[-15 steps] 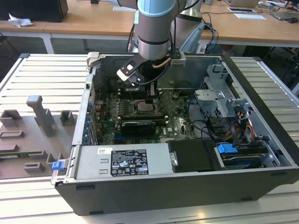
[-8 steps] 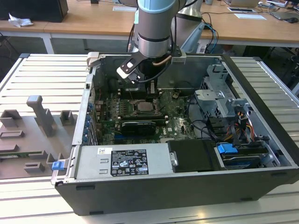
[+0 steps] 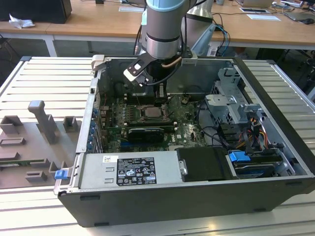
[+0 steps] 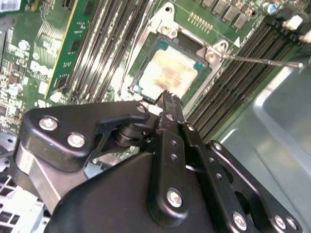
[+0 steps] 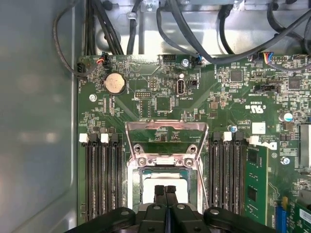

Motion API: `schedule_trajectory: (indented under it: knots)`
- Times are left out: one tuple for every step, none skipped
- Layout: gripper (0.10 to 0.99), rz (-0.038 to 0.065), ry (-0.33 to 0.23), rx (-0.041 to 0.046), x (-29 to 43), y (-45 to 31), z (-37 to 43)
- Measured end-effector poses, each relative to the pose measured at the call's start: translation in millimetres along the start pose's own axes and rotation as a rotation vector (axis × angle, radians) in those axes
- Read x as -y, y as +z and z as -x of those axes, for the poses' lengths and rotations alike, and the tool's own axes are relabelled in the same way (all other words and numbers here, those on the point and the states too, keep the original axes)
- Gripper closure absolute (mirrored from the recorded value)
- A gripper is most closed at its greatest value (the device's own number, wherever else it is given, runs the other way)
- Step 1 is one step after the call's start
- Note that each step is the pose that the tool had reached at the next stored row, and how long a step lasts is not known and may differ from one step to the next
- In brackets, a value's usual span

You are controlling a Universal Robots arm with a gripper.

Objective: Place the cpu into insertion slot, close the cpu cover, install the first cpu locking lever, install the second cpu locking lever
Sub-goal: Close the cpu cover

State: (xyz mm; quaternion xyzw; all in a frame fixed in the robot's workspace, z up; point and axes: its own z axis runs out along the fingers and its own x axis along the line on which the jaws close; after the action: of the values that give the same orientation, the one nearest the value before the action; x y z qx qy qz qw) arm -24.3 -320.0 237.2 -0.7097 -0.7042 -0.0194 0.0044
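Cpu point(image 5: 165, 178) lies flat, metal top up, in the insertion slot point(image 5: 136, 184); gripper point(image 5: 165, 188) fingers pressed together over it (holding nothing); first wrist view shows the cpu cover point(image 5: 166, 138) swung open; second wrist view shows a thin metal lever point(image 4: 262, 60) beside the socket.

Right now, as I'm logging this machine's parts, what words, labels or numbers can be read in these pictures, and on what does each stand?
black label on the power supply: white print, too small to read.
white sticker beside it: too small to read.
circuit board: white markings, too blurred to read.
cpu: no legible print on its metal top.
Nothing can be quoted.
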Motion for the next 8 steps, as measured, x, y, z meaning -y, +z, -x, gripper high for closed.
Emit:
schedule_trajectory:
  knots:
    - [0.980,0.000,0.000,0.0000,0.0,-1.7,-0.1]
    - [0.980,0.000,0.000,0.0000,-0.1,-4.0,-0.1]
    - [0.980,0.000,0.000,0.0001,-0.1,-5.5,-0.2]
    - [0.980,0.000,0.000,0.0000,-0.2,-7.6,-0.3]
    - [0.980,0.000,0.000,0.0000,-0.2,-10.2,-0.3]
    - [0.980,0.000,0.000,0.0000,-0.3,-12.7,-0.4]
    - [0.980,0.000,0.000,-0.0003,-0.3,-13.9,-0.5]
    - [0.980,0.000,0.000,-0.0003,-0.3,-13.9,-0.5]
